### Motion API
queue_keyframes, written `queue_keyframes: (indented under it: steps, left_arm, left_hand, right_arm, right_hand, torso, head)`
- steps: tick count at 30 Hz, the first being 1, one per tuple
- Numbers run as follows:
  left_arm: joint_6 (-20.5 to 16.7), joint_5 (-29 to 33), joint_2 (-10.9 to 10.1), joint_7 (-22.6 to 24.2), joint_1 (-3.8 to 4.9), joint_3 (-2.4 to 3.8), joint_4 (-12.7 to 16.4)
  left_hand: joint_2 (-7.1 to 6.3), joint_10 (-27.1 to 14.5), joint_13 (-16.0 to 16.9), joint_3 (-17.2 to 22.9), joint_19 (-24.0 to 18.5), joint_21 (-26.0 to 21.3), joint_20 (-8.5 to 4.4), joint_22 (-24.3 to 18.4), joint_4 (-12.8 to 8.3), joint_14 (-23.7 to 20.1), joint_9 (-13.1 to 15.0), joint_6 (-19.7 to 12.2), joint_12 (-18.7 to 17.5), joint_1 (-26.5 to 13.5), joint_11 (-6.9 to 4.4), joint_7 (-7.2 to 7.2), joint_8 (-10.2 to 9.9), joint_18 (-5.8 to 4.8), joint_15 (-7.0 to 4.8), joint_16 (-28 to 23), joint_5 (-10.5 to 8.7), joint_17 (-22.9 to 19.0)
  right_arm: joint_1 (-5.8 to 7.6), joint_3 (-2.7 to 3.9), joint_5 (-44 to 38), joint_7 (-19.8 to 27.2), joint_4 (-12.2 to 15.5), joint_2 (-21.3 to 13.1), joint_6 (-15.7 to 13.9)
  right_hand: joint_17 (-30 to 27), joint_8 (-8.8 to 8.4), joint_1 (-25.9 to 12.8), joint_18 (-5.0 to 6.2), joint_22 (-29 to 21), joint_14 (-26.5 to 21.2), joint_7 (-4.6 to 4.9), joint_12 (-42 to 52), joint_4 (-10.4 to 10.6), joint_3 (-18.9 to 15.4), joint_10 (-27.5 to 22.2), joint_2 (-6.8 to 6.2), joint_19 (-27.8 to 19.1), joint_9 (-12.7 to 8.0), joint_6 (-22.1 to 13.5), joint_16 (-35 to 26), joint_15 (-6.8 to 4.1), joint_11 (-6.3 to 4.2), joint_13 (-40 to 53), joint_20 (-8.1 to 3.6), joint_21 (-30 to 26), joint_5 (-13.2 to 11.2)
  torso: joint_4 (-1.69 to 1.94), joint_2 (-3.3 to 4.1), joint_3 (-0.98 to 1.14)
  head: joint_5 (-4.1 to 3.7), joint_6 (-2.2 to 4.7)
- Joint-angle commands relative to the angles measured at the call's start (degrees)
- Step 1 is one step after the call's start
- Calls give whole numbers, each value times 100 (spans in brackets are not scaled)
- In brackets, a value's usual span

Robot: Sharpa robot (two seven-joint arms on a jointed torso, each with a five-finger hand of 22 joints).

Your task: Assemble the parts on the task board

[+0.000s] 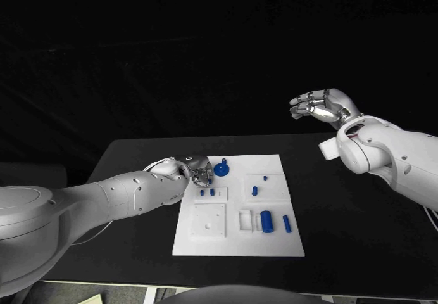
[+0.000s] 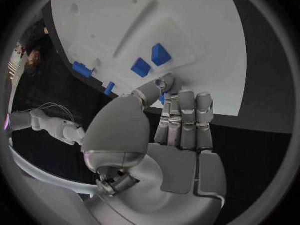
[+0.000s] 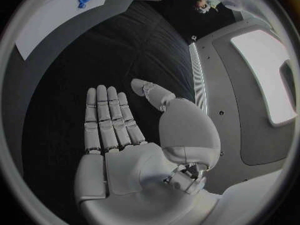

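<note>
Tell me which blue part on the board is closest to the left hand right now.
The small blue part at the left hand's fingertips. The other blue parts lie farther from the hand.

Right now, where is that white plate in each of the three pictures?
Head view: the task board lies mid-table, with the left hand at its far left corner.
Left wrist view: the task board is just beyond that hand.
Right wrist view: the task board lies far beyond the right hand.
Shared landmark: the black table around it.
</note>
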Motion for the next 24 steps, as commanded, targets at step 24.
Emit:
queue_keyframes:
  steps: [24]
  left_arm:
    - [-57,-22,-67,-5,-64,-34,8]
  left_hand:
    - [-355,-50,-15,27,-64,5,-399,29,12,-78,-194,-722,-23,34,44,192,-391,110,27,37,-50,-13]
  right_arm:
    - [-2,1,-11,38,0,-9,83]
  right_hand:
    - [-10,-2,9,108,7,-27,6,-27,-9,-38,24,11,-13,-15,-33,-24,18,-15,-8,48,-27,37]
  torso:
    - [3,0,0]
  head:
    - [0,5]
